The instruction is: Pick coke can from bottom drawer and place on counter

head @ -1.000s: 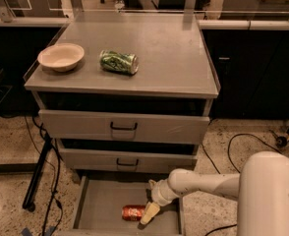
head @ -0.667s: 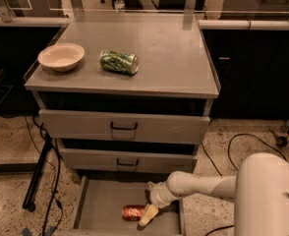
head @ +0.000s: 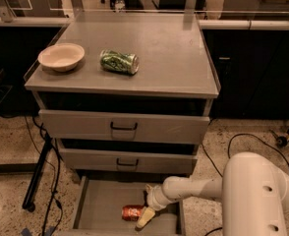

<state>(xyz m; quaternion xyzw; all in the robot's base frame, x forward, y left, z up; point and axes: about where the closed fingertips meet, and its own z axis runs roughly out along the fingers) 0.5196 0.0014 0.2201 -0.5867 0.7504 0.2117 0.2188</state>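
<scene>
Spotted the gripper [head: 143, 218] down in the bottom drawer [head: 102, 205] at the coke can [head: 132, 212], jaws still open; likely needed centring across the can before lifting.

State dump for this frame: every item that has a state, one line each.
coke can: on its side, in the bottom drawer
bottom drawer: pulled open
middle drawer: closed
top drawer: closed
green can: on its side, on the counter
bowl: upright, looks empty
gripper: down in the bottom drawer, at the coke can's right end
</scene>
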